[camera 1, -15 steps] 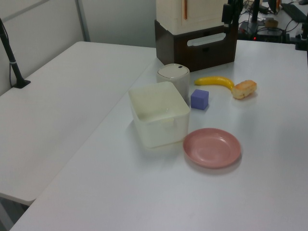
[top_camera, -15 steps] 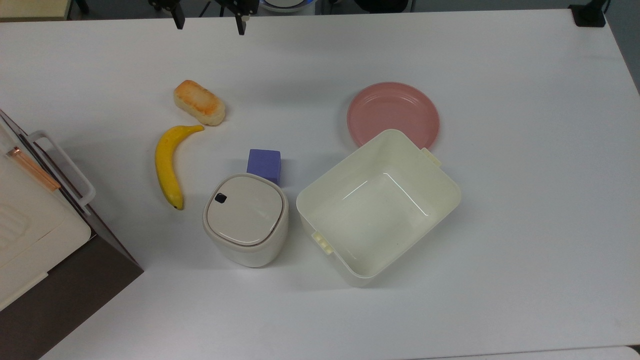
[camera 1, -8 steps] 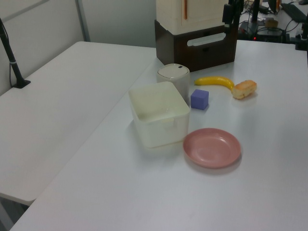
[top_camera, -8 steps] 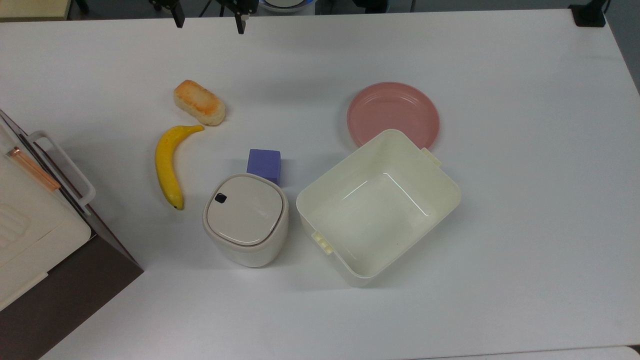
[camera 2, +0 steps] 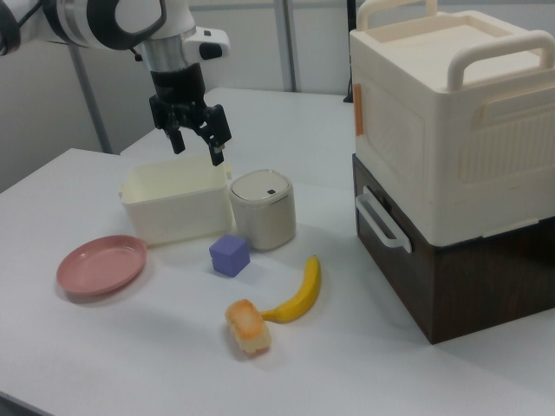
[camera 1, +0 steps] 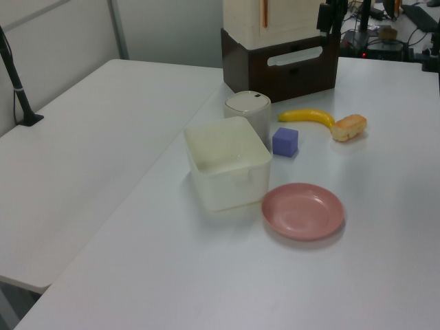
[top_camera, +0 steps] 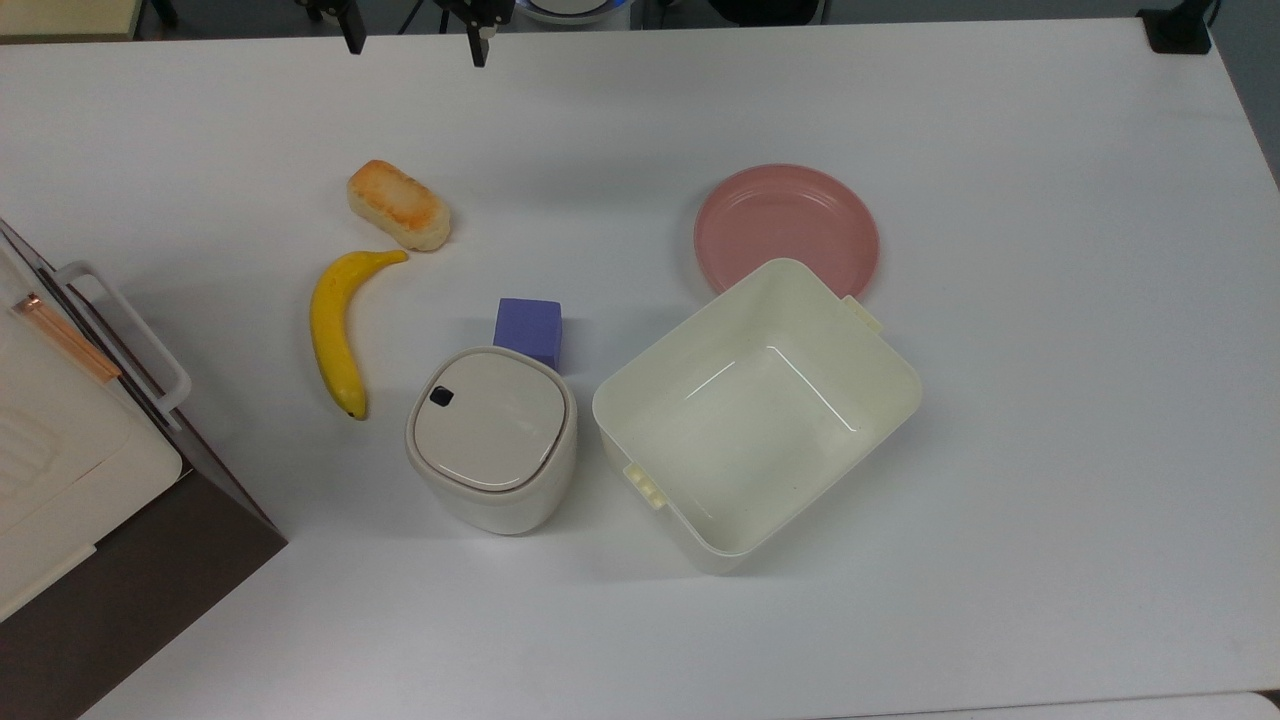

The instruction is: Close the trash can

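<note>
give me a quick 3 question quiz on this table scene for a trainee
1. True or false: the lid of the trash can lies flat and shut.
2. Multiple choice: in the top view, what sits just above the trash can, close against it? A) the banana B) the purple cube C) the pink plate
3. Fill in: the pincer hangs with its fingers ____, holding nothing.

Key
1. True: the beige lid sits level on the rim, black button showing.
2. B
3. open; in the right view it hangs high above the table, ahead of the tub.
</note>
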{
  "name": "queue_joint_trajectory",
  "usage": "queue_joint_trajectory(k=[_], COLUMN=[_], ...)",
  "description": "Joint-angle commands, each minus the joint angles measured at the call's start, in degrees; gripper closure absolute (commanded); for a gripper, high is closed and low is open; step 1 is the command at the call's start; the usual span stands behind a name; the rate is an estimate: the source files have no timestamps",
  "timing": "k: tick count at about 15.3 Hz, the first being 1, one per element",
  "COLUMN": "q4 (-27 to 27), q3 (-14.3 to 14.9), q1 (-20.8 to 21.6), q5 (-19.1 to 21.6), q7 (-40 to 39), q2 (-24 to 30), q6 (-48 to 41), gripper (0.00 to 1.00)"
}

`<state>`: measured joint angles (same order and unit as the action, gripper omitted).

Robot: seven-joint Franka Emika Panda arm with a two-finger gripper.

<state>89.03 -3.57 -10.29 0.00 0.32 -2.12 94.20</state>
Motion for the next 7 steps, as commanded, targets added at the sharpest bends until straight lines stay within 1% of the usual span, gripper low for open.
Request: queue_joint_trajectory(k=[1, 7], q4=[1.9, 2.1], q3=[1.3, 1.3], q1=[1.2, 1.2], q5=[1.2, 1.1], q7=[2.1, 2.4], q2=[1.8, 1.8], q6=[2.4, 1.9], gripper=[0.0, 0.0])
